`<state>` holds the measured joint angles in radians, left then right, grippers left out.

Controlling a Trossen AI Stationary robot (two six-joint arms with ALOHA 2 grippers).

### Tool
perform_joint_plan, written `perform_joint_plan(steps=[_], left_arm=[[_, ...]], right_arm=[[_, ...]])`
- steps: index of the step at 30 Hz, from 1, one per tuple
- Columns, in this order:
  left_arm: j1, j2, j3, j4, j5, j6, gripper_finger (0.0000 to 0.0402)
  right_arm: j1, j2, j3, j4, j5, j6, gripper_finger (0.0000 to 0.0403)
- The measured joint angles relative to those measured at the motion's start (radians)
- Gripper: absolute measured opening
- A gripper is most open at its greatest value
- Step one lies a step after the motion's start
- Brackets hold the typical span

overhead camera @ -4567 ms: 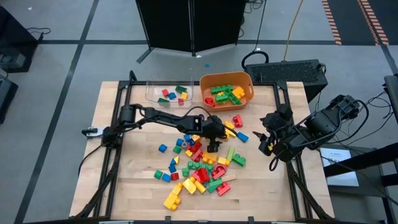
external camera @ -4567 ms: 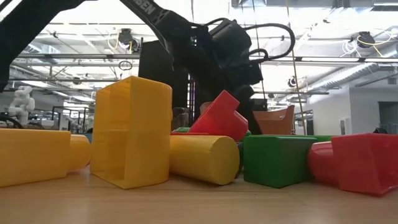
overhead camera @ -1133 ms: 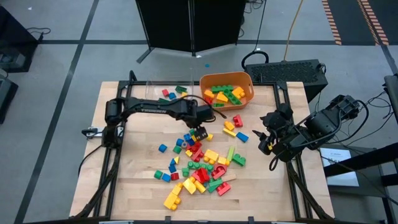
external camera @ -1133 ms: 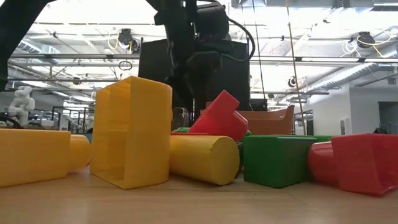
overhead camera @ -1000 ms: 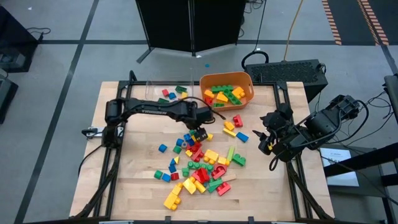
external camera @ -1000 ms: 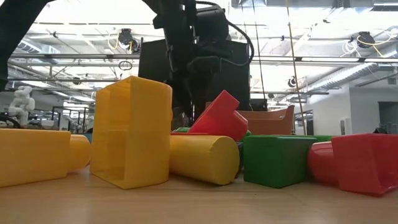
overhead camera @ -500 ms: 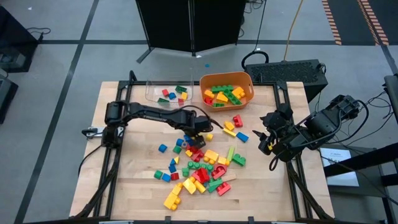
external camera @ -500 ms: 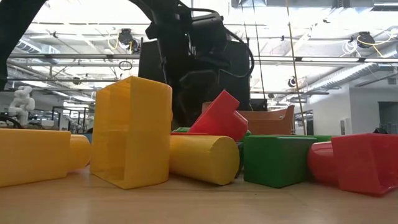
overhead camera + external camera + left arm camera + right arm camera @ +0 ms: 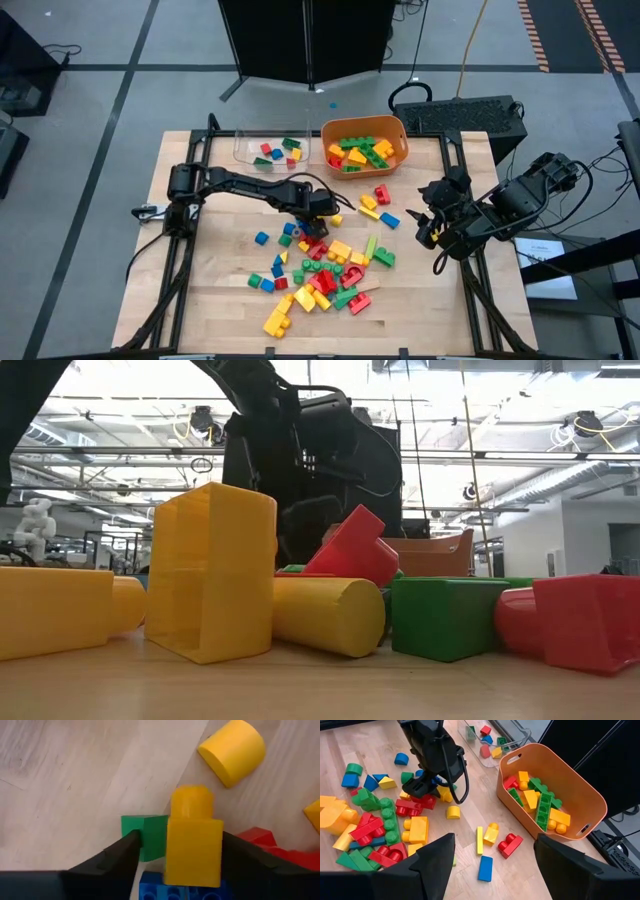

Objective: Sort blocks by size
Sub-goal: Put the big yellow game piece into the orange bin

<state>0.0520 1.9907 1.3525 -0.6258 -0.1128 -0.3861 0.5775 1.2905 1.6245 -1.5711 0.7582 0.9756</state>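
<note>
Left gripper (image 9: 318, 208) low over the 12 o'clock edge of the loose blocks (image 9: 325, 265) at table centre. A few seconds ago it hung at about the same height but further toward 3 o'clock; it has since shifted toward 9 o'clock over the pile and its jaws have drawn inward, which suggests a new pick is beginning. In the left wrist view a yellow single-stud block (image 9: 193, 840) stands between the two dark fingers (image 9: 117, 857), with a small green cube (image 9: 145, 836) touching it on one side and a blue studded brick (image 9: 167, 887) beneath. The fingers are part-spread around the yellow block, contact not yet evident. A few small blocks lie in the clear tray (image 9: 268, 148) at 11 o'clock, larger bricks in the tub at 12 o'clock. Right gripper (image 9: 432, 228) waits at 3 o'clock, fingers spread wide, empty.
</note>
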Motion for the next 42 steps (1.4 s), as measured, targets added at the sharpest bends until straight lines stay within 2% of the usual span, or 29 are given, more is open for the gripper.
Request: perform_joint_plan(steps=[8, 14, 22, 29, 32, 36, 40, 42], left_arm=[[0.0, 0.0, -0.001, 0.025, 0.071, 0.007, 0.0121], [0.0, -0.003, 0.034, 0.006, 0.115, 0.005, 0.012], [0.038, -0.013, 0.214, -0.018, 0.109, 0.06, 0.0121], [0.159, -0.013, 0.376, 0.026, -0.09, 0.181, 0.0122], [0.236, -0.013, 0.397, 0.075, -0.122, 0.191, 0.0123], [0.347, -0.003, 0.398, 0.091, -0.113, 0.185, 0.0124], [0.416, 0.021, 0.397, 0.085, -0.006, 0.192, 0.0129], [0.434, 0.027, 0.395, 0.081, 0.03, 0.235, 0.0145]], right_arm=[[0.0, 0.0, 0.0, 0.0, 0.0, 0.0, 0.0265], [0.0, 0.0, 0.0, 0.0, 0.0, 0.0, 0.0265], [0.0, 0.0, 0.0, 0.0, -0.001, -0.001, 0.0265], [0.0, 0.0, 0.0, 0.0, 0.0, -0.017, 0.0265], [0.0, 0.0, 0.0, 0.0, 0.004, -0.019, 0.0265], [0.0, 0.0, 0.0, 0.0, 0.007, -0.019, 0.0265], [0.0, 0.0, 0.0, 0.0, 0.009, -0.021, 0.0265], [0.0, 0.0, 0.0, 0.0, 0.01, -0.024, 0.0265]])
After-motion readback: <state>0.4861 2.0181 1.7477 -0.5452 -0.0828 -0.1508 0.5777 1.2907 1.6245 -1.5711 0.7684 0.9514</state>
